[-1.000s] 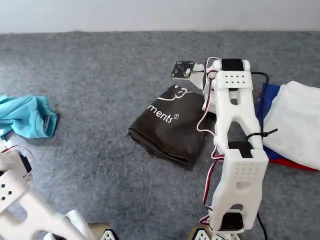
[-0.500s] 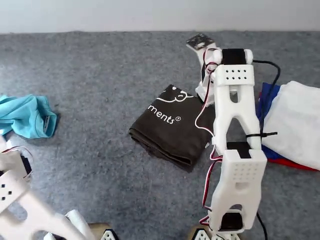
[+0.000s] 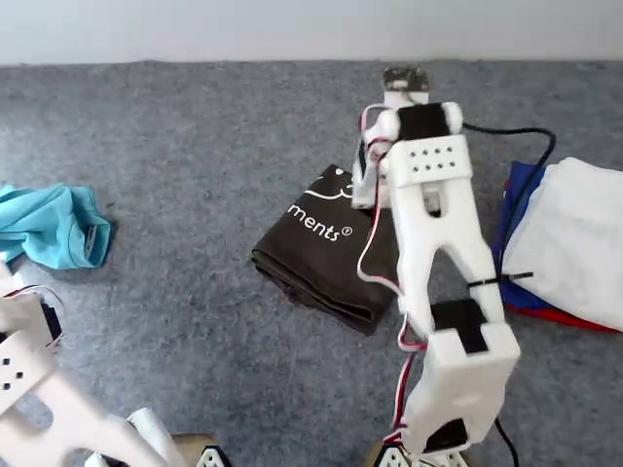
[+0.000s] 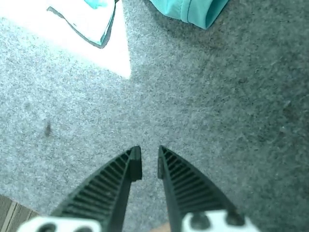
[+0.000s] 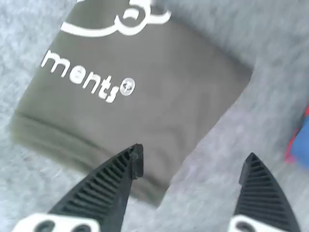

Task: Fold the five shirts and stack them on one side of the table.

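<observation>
A folded dark brown shirt [image 3: 331, 243] with white print lies in the middle of the grey table. My right arm [image 3: 438, 224] stretches over its right side. The right gripper [image 5: 192, 163] hangs open above the brown shirt [image 5: 135, 96], one finger over the cloth and the other past its edge, holding nothing. A crumpled teal shirt [image 3: 49, 226] lies at the far left. My left gripper [image 4: 148, 162] is low over bare table short of the teal shirt [image 4: 193, 9], its fingers shut but for a thin gap, and empty.
At the right edge a white shirt [image 3: 579, 243] lies folded on a blue one [image 3: 514, 209] and a red one [image 3: 574, 319]. The left arm's base [image 3: 39, 389] fills the near left corner. Bare grey table [image 3: 195, 146] spreads between the teal and brown shirts.
The right arm's wrist has turned. The gripper has opened over the brown shirt. The shirts and left arm are unmoved.
</observation>
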You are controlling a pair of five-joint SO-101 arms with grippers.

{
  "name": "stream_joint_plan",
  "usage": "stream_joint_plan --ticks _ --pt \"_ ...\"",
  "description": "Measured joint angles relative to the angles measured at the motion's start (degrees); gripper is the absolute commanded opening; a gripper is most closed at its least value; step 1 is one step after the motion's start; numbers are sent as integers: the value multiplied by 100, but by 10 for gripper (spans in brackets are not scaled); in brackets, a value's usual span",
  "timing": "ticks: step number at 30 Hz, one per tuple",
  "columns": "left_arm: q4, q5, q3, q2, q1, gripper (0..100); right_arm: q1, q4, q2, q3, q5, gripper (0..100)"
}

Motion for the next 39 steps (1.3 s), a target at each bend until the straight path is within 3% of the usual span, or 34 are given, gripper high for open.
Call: stream_joint_plan --ticks 8,13,16,24,39 --pt "0 0 0 0 0 72 -202 -114 176 571 -1512 330" --pt "0 0 0 0 -9 72 -229 -686 897 580 -1996 468" --pt "0 0 62 0 0 72 -352 -985 985 580 -2312 469" --pt "0 0 527 0 0 72 -519 -1793 1143 607 -2532 396" --pt "0 0 527 0 -9 72 -308 -2127 2400 501 -2875 396"
